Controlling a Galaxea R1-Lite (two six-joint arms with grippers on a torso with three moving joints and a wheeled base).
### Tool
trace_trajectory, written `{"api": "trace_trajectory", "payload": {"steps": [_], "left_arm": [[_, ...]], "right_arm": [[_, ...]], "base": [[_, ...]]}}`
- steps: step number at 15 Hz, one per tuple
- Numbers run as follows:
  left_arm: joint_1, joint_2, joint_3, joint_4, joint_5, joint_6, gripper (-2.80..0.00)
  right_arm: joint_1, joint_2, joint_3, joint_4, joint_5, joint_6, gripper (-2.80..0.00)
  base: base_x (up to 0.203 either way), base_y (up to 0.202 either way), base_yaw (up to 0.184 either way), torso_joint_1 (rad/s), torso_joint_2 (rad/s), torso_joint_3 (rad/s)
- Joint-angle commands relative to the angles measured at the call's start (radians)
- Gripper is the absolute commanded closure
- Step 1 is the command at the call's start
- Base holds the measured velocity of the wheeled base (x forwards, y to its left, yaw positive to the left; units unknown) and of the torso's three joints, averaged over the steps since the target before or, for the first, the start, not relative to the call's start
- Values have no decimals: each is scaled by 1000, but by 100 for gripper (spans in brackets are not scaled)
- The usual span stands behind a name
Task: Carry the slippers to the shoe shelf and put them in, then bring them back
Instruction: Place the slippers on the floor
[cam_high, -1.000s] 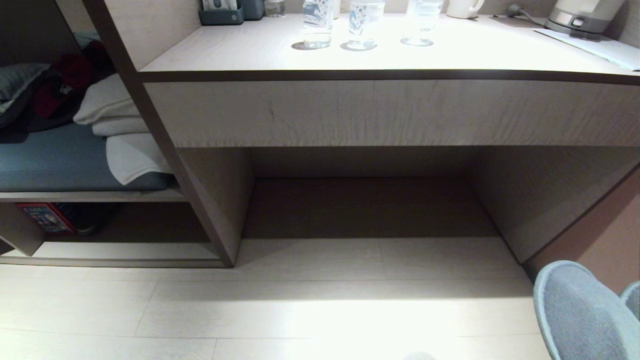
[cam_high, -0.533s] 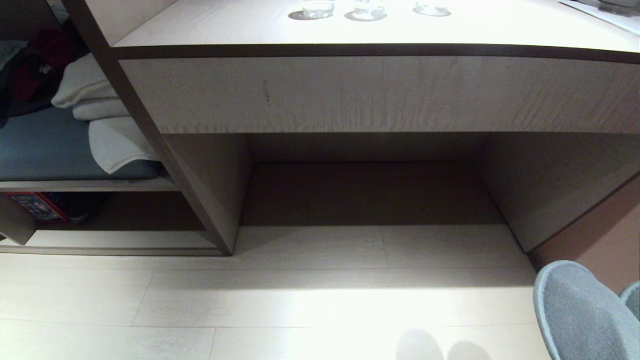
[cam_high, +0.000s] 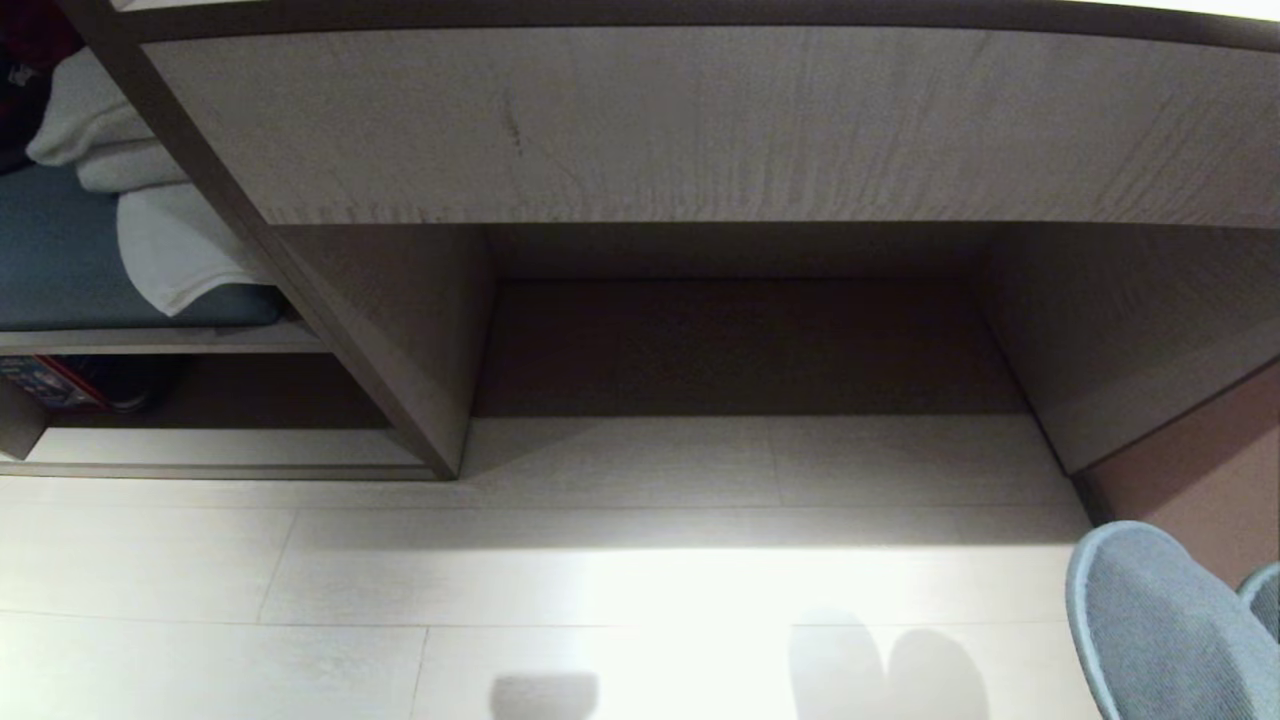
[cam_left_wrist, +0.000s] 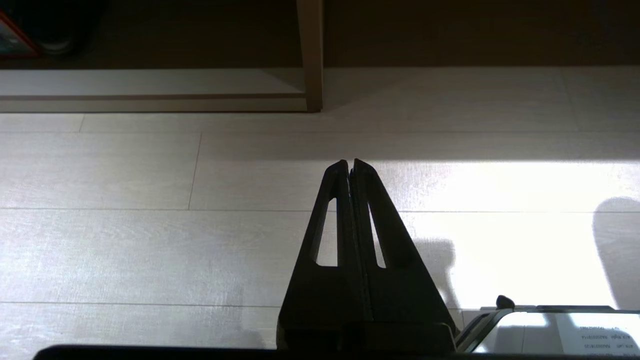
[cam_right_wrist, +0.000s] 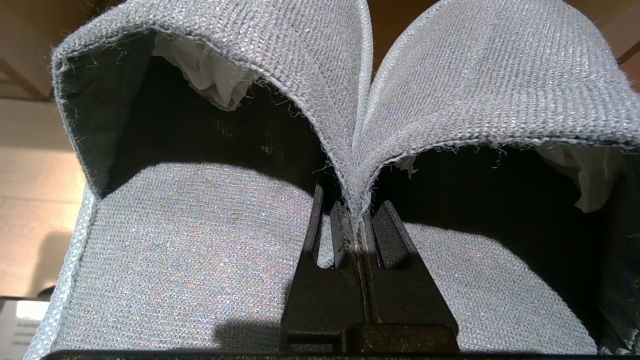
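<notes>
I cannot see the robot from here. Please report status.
Right end effector shut on slippers, both pinched by inner edges. Left end effector shut, empty, above floor. Shoe shelf front-left.

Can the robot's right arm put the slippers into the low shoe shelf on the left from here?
Probably not yet: the right gripper pinches the slippers far right, while the shoe shelf sits far left.

The slippers (cam_right_wrist: 200, 250) are shown in rough grey knitted cloth; the desk panel (cam_high: 700, 120) and floor (cam_high: 300, 570) in pale, matt wood grain; a towel (cam_high: 170, 250) in soft white cloth.
</notes>
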Motion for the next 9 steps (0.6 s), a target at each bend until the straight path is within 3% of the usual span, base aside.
{"api": "trace_trajectory", "payload": {"steps": [1,9], "left_arm": [[1,1,0,-1,0,0,0],[0,1,0,-1,0,1,0]], "right_arm": [[0,1,2,-1,0,-1,0],[0,1,2,-1,0,-1,0]], "base": [[0,0,0,7,7,-199],[0,0,0,3,1,-198]]}}
